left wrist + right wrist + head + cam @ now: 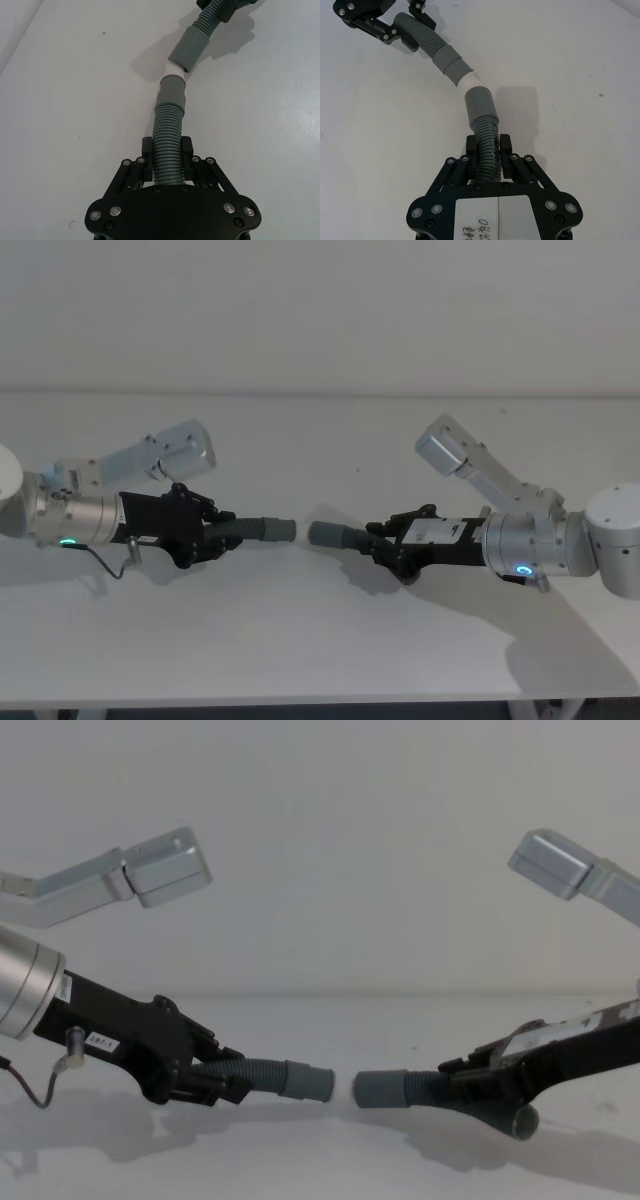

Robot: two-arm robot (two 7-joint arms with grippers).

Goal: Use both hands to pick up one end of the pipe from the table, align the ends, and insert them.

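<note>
Pipes hang over the middle of the table (pixel 320 660). My left gripper (pixel 215 535) squeezes the tipped pipe (pixel 262 529). My right gripper (pixel 390 545) squeezes the other pipe (pixel 335 536). Their cuffs nearly touch but look crooked. If I push now, they might jam or bend.

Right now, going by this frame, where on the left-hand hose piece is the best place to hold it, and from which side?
On the ribbed section just behind the cuff, coming from the rear along the hose's axis. That is where the left gripper holds it, fingers either side of the corrugations. This leaves the smooth cuff and whitish tip free to meet the other piece's cuff, held by the right gripper.
</note>
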